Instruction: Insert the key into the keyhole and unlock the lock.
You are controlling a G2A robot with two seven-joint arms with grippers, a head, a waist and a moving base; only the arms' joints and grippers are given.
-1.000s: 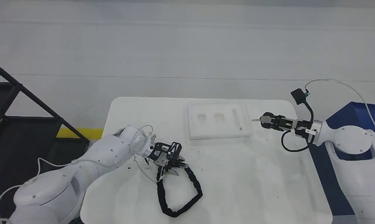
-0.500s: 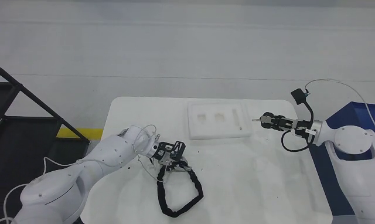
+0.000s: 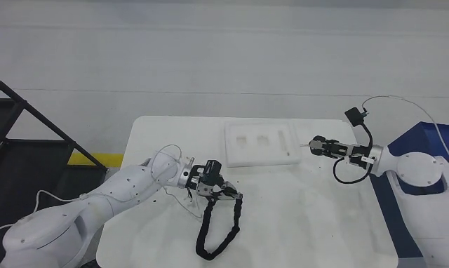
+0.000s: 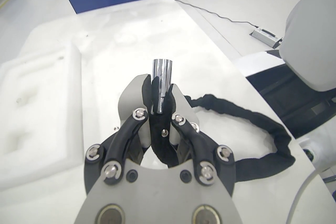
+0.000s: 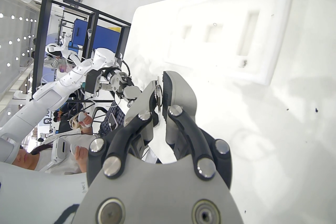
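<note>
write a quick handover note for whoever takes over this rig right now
Left gripper: shut on the lock by its metal cylinder, with the black chain trailing on the table.
Right gripper: shut on the key, beside the foam tray.
Done: lock and key are both gripped.
Left: they are well apart. Bring them together, insert the key, then turn it to unlock.

Mostly hidden: key (image 5: 158, 93) and keyhole.
Can make out only a thin ring of the key between the fingers of the right gripper (image 5: 160, 83); too small from above to read. Cannot find the keyhole on the chrome lock (image 4: 162, 75), base buried in the left gripper (image 4: 158, 87); black cable (image 4: 252, 114) partly covered there.
</note>
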